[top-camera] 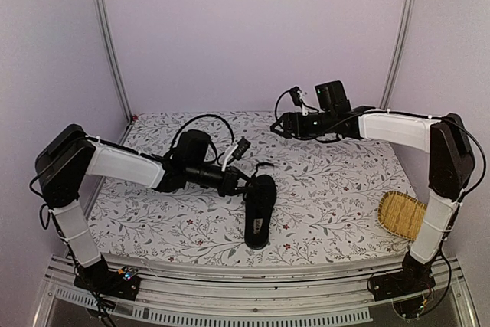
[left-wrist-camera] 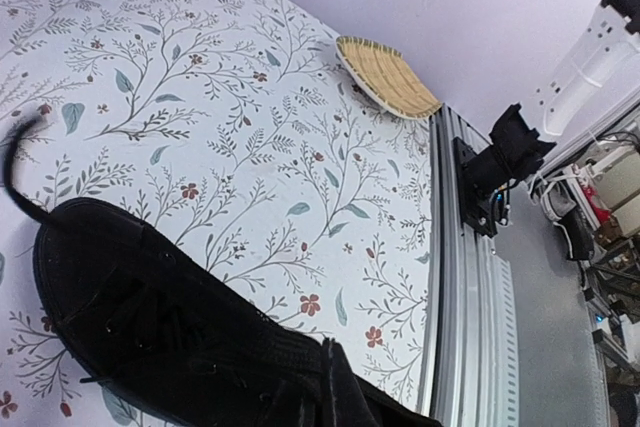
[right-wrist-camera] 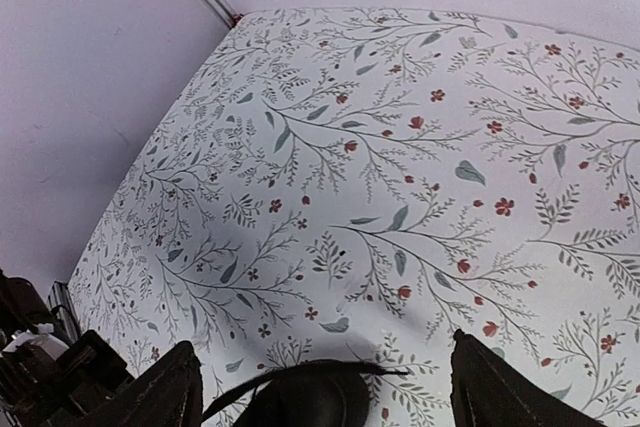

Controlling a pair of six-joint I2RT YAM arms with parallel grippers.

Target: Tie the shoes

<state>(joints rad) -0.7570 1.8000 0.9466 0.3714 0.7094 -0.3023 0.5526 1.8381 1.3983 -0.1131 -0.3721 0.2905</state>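
Observation:
The black low-top shoe (top-camera: pixel 259 209) lies on the flowered cloth near the middle, with a pale label inside it. My left gripper (top-camera: pixel 242 182) is at the shoe's far end, low over the laces. In the left wrist view its fingertips (left-wrist-camera: pixel 338 359) are pressed together against the shoe (left-wrist-camera: pixel 150 317); whether a lace is caught between them does not show. A loose lace end (left-wrist-camera: pixel 14 172) curls up at the left. My right gripper (top-camera: pixel 282 122) hangs raised at the back, apart from the shoe. Its fingers (right-wrist-camera: pixel 165 392) stand wide apart with nothing between them, above a thin lace strand (right-wrist-camera: pixel 330 373).
A woven bamboo tray (top-camera: pixel 403 214) sits at the cloth's right front corner, also in the left wrist view as the tray (left-wrist-camera: pixel 388 77). The metal rail (left-wrist-camera: pixel 470 287) runs along the table's near edge. Pale walls enclose the back and sides.

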